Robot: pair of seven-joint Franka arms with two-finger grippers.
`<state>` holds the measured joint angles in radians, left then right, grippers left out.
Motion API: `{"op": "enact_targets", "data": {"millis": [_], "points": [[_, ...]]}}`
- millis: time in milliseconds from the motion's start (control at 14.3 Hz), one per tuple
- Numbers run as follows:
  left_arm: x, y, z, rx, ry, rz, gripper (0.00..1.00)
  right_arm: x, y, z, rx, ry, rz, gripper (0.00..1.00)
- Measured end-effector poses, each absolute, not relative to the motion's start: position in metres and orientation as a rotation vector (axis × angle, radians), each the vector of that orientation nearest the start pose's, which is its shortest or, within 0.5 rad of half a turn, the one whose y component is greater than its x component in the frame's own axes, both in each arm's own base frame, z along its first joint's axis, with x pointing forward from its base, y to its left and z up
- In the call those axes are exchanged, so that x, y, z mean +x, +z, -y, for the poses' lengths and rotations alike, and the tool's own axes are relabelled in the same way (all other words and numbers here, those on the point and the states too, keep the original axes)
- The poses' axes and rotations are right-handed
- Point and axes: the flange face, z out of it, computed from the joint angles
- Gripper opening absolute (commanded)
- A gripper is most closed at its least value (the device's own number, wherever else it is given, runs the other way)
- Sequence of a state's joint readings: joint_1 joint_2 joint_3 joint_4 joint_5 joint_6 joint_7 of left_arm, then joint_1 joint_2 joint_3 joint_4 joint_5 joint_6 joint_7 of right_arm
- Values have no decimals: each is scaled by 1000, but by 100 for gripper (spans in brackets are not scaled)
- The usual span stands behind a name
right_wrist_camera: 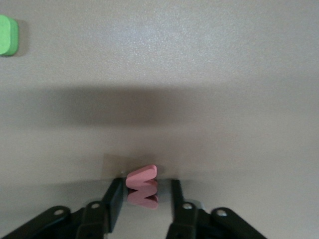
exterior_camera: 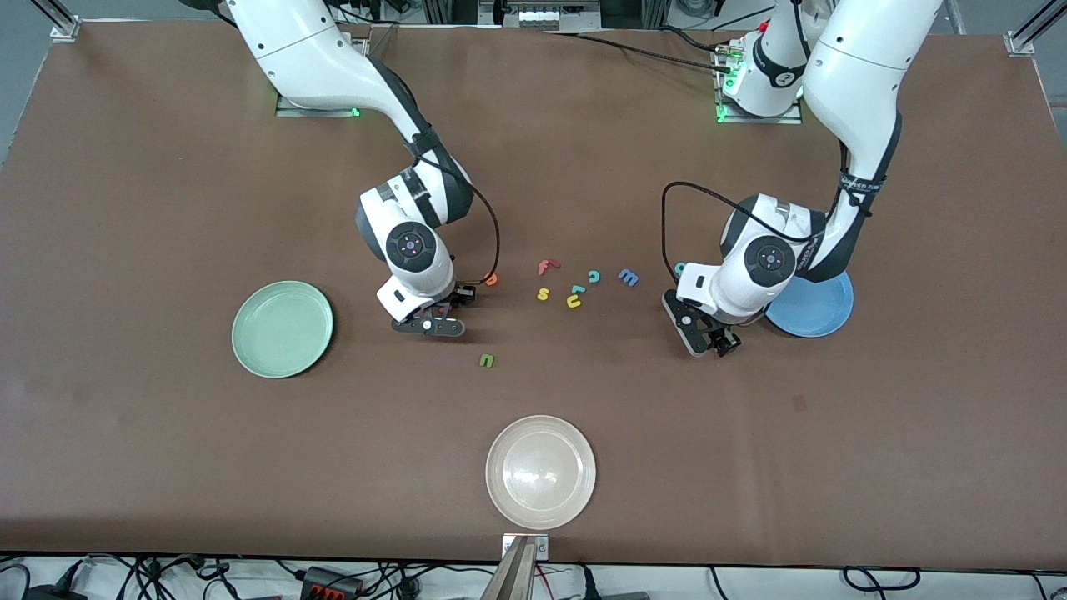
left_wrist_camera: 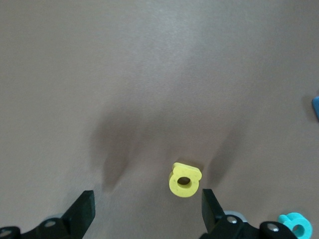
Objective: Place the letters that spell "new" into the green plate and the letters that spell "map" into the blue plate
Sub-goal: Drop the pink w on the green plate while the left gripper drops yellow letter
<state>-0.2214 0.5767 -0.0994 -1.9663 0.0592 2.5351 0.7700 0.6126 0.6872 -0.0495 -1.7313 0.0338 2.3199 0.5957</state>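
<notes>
Right claw (right_wrist_camera: 147, 195): low on the tabletop (exterior_camera: 125, 208) between the green plate (exterior_camera: 283, 329) and the loose letters; fingers (right_wrist_camera: 115, 199) narrowed around the salmon "w" (right_wrist_camera: 142, 176), which stands between them; contact cannot be told.
Left claw (left_wrist_camera: 148, 209): low on the tabletop just beside the blue plate (exterior_camera: 825, 310); released, fingers spread wide, the yellow round-bowled letter (left_wrist_camera: 184, 180) lying between them, untouched.
Green "n" (exterior_camera: 487, 360): flat on the tabletop, nearer the front camera than the other letters.
Orange "e" (exterior_camera: 491, 279): beside the right claw.
Blue "m" (exterior_camera: 628, 277): between the letter cluster and the left arm.
Teal round-bowled letter (left_wrist_camera: 294, 223): just beside the left claw.
Other letters: red "f" (exterior_camera: 546, 266), yellow "s" (exterior_camera: 543, 293), yellow "u" (exterior_camera: 573, 302), teal "c" (exterior_camera: 594, 276), clustered mid-tabletop.
Whitish plate (exterior_camera: 541, 472): nearest the front camera.
</notes>
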Motion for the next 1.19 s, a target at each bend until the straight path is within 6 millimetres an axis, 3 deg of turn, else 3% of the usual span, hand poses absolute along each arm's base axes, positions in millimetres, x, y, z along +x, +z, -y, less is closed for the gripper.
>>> {"op": "enact_targets", "data": {"millis": [210,350,629,769,839,979,1189], "points": [[581,170,194,-2651,10,-1733,63,554,177,-354,-3198,124,-76,28],[579,170,199,-2640,7,-1757,47,555,177,-354,-3197,123,-78,14],[577,171,208,-2633,-2,-1779,43,563,183,-347,-3195,104,-101,9],[576,171,208,-2632,-2,-1781,33,579,203,-332,-3190,72,-145,9],[576,172,210,-2631,-2,-1784,32,590,217,-317,-3187,63,-163,9],[575,172,212,-2628,-5,-1792,33,615,242,-266,-3183,68,-165,9],[574,173,216,-2627,-7,-1799,33,646,251,-160,-3183,124,-63,9]]}}
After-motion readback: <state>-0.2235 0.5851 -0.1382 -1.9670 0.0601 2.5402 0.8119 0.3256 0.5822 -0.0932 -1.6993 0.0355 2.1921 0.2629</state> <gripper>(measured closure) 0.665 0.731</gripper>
